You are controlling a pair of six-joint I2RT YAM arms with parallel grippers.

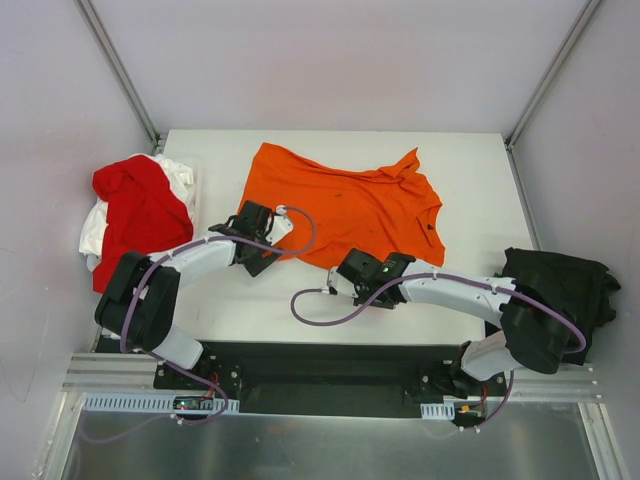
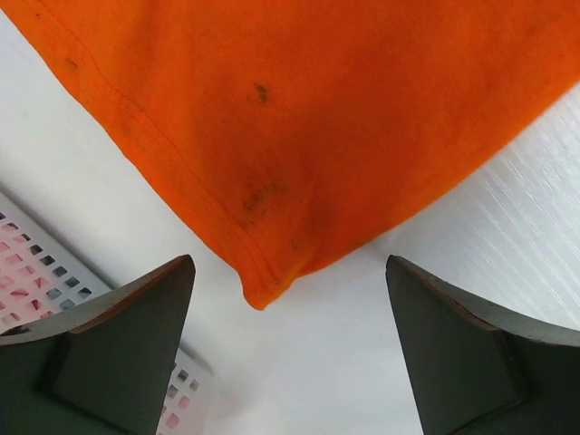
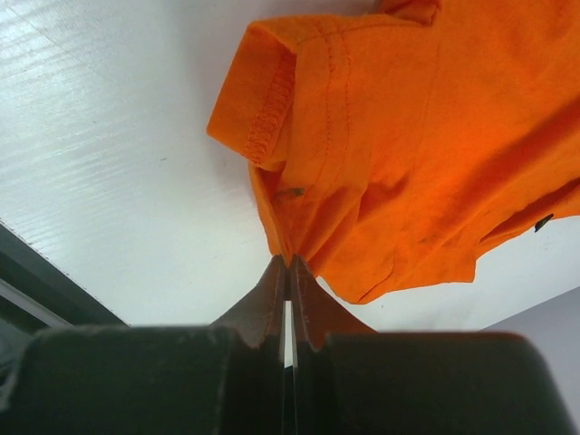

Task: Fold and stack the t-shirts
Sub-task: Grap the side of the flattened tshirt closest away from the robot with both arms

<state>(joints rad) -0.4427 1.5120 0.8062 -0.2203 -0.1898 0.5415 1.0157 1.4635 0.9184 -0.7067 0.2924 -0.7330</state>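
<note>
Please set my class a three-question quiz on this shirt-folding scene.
1. True or false: the left tool is clamped on the orange t-shirt.
2. Which lies farthest to the robot's right? A red t-shirt; B black t-shirt; C white t-shirt.
3. Fill in: the right tool is shut on the ____ t-shirt.

Key: 1 false, the left tool stands open just short of the cloth corner; 2 B; 3 orange.

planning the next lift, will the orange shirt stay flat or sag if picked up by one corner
Probably floppy: the orange shirt lies wrinkled and bunches where the right gripper pinches it. Likely light, since the cloth looks thin.
</note>
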